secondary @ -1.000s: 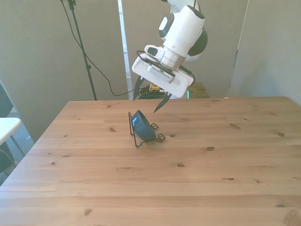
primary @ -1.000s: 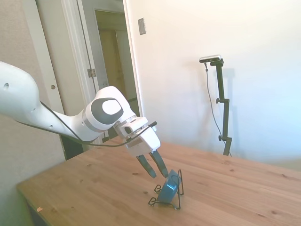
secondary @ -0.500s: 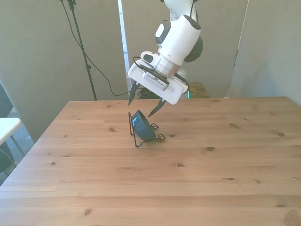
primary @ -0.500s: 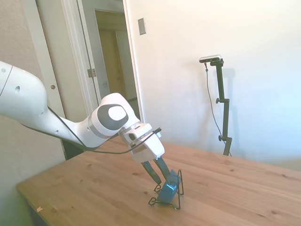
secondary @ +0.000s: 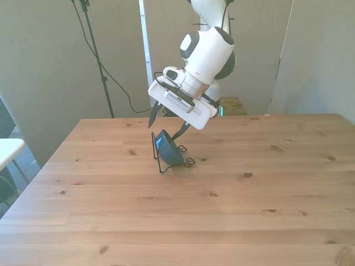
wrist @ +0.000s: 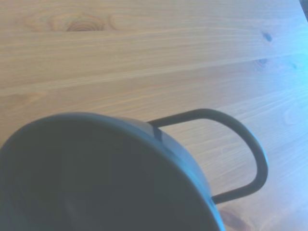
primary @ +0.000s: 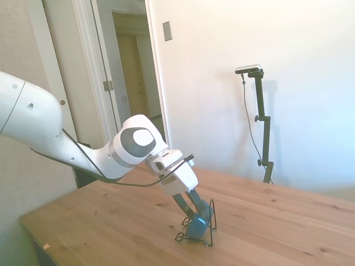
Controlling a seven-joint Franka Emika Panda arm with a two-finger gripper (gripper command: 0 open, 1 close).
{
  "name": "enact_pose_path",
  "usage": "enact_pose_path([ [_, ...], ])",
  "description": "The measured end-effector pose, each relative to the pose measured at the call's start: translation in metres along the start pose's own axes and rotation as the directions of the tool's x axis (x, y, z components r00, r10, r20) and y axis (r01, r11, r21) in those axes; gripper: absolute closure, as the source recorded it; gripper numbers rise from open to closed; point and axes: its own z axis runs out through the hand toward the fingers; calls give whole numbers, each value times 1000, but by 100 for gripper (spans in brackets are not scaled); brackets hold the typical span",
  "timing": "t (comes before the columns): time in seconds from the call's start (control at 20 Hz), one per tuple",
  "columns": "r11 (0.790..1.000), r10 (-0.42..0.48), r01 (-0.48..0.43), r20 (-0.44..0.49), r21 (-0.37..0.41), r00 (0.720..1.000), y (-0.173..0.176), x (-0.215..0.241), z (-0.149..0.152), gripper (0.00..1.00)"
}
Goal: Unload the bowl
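— So what moved?
— Gripper (secondary: 167, 124) has dropped, fingers spread either side of the blue bowl (secondary: 168, 149), not closed yet.
— And the bowl?
— Propped on edge in the wire rack (secondary: 159, 161), mid-table (secondary: 255, 199). Grasp looks imminent.

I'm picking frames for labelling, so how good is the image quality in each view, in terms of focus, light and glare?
Side view: hazy and washed out, the white wall overexposed, the bowl small but distinct. Front view: evenly lit and sharp, the wire rack clearly outlined. Wrist view: soft focus, the bowl's inside dark and shadowed, a bluish cast at one corner.
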Motion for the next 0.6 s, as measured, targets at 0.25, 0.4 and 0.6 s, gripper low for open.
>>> enact_pose_path([
  [0.25,1000,1,-1,-14,4,1000,-4,3,-2,100],
  [0.4,1000,-4,4,-30,5,1000,-7,3,-6,100],
  [0.6,1000,-7,6,-42,-5,999,-9,1,-3,100],
])
